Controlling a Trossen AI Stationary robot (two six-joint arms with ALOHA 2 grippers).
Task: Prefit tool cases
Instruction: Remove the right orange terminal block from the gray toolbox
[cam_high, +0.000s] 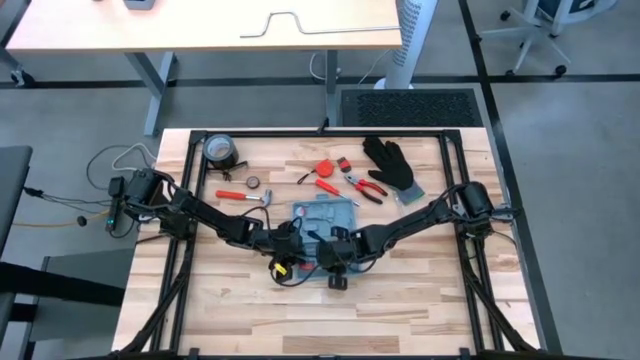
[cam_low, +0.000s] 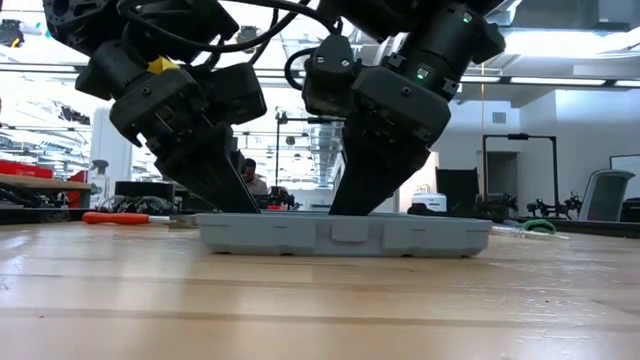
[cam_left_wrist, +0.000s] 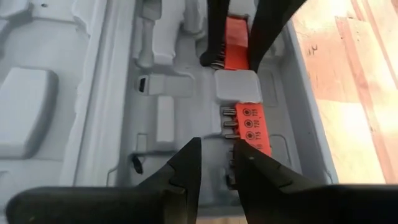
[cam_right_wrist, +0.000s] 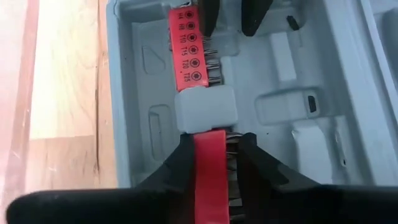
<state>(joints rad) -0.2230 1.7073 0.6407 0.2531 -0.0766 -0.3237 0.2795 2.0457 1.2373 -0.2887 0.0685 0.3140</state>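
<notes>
The light-blue case (cam_high: 325, 216) lies open and flat at the middle of the table (cam_high: 420, 290). Both grippers reach down into it – the right gripper (cam_right_wrist: 210, 163) is clamped on a red bit holder (cam_right_wrist: 208, 180), while the left gripper (cam_left_wrist: 217, 160), fingers slightly parted, hovers empty beside a 2nd red bit holder (cam_left_wrist: 253, 126).

The wooden table (cam_high: 240, 300) is carrying the light-blue tool case (cam_high: 325, 215) at its middle. A black glove (cam_high: 390, 163), red-handled pliers (cam_high: 366, 187) and what is probably a tape roll (cam_high: 220, 150) are lying behind it.
</notes>
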